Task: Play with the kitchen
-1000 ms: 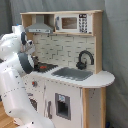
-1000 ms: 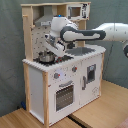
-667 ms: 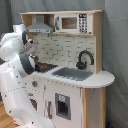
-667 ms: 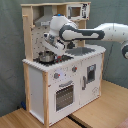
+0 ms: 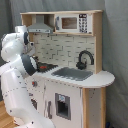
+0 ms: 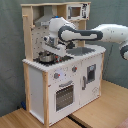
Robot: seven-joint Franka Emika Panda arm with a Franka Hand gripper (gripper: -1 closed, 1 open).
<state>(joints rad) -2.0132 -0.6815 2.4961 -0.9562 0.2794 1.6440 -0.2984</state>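
Note:
The kitchen is a tall white and light-wood toy unit with a grey hood, a sink and a black faucet. In the second exterior view its oven door and knobs face the camera. My white arm reaches in from the second exterior view's right, under the hood. The gripper hangs just above a metal pot on the stove. In the first exterior view my arm hides part of the stove and the gripper.
A toy microwave sits on the top shelf beside the hood. The kitchen stands on a wooden floor in front of a grey curtain. The hood and the back panel close in the space around the stove.
The wrist has turned a little over the stove. The gripper stays just above the pot, and the pot has not moved.

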